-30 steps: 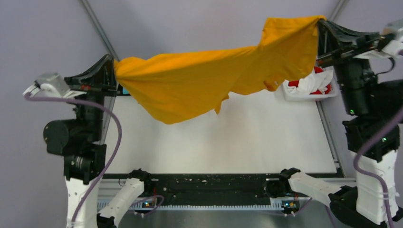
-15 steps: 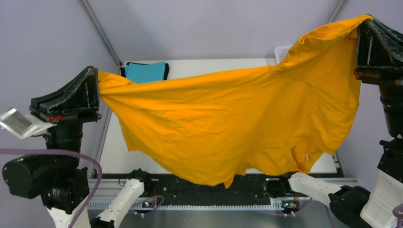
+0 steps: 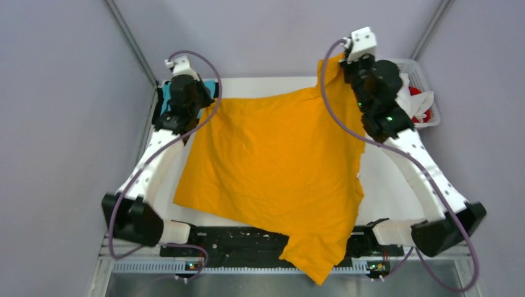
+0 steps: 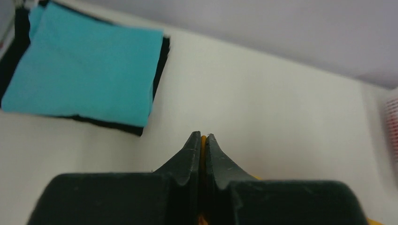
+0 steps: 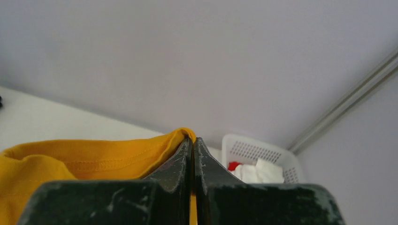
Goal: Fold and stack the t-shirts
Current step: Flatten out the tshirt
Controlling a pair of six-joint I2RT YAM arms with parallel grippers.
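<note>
The left gripper (image 4: 202, 140) and right gripper (image 5: 192, 143) each pinch tight on a far corner of the orange-yellow t-shirt (image 3: 272, 161), apparently to spread it flat across the table (image 3: 379, 193) for folding.

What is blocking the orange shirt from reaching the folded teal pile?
Nothing visible. The left gripper and right gripper pinch the orange shirt, and only open air separates it from the teal pile.

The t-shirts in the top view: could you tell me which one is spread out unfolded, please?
The orange-yellow t-shirt, held by the left gripper and right gripper. The teal t-shirt lies folded; others are bunched in the basket.
</note>
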